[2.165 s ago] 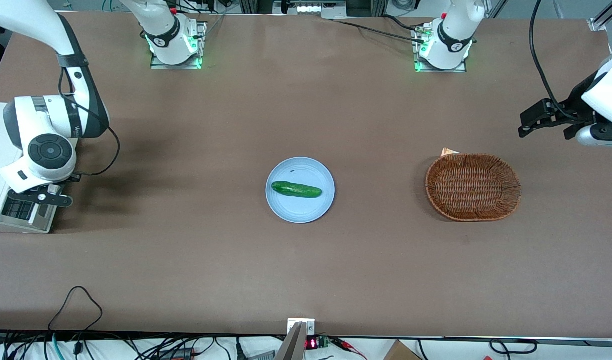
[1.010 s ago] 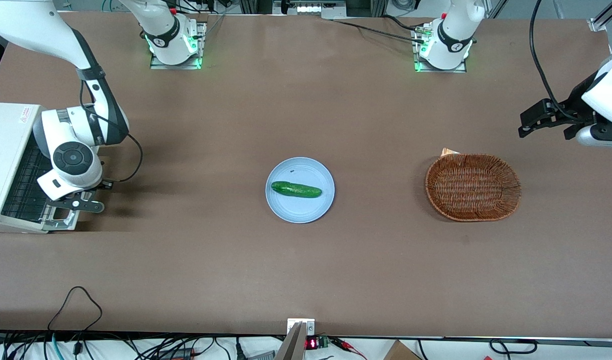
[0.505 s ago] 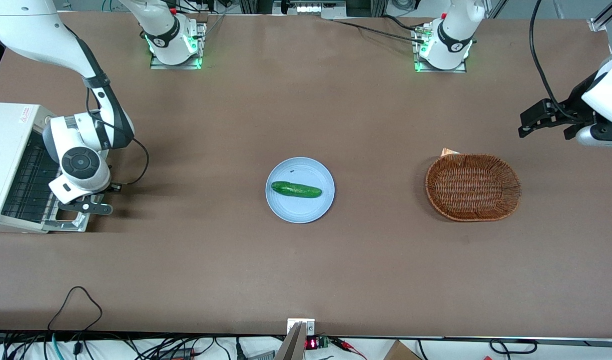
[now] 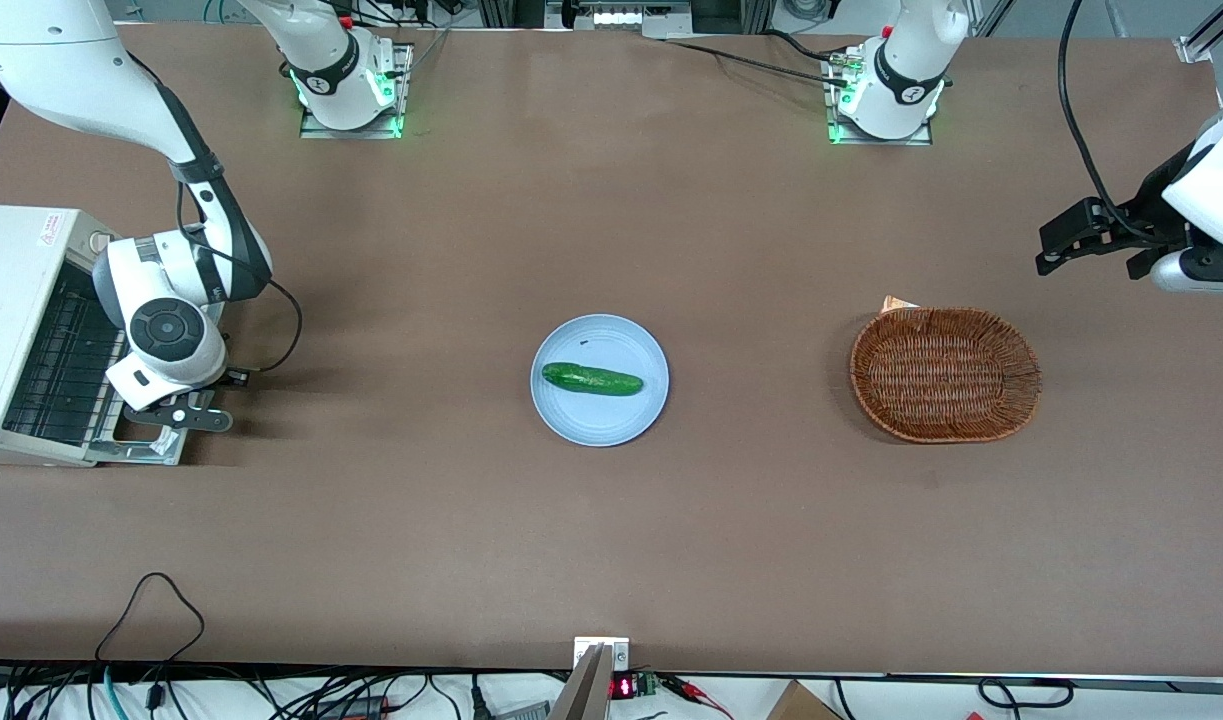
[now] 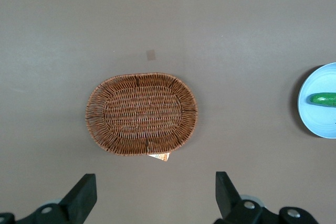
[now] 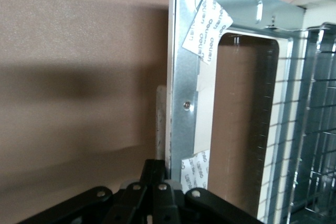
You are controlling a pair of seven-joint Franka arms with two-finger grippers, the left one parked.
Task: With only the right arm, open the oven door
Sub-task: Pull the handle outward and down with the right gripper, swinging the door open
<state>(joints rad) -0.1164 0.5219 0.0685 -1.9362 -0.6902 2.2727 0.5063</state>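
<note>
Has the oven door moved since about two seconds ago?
Yes. The oven door has swung down and out from the white oven toward the blue plate, now lying nearly flat, with the gripper at its outer edge.

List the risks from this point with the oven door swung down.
1. The gripper sits at the free edge of the oven door, which lies almost flat; pushing lower may jam it against the table.
2. Pulling sideways may drag the light oven.
3. The arm's cable hangs loose near the door and might snag.
</note>
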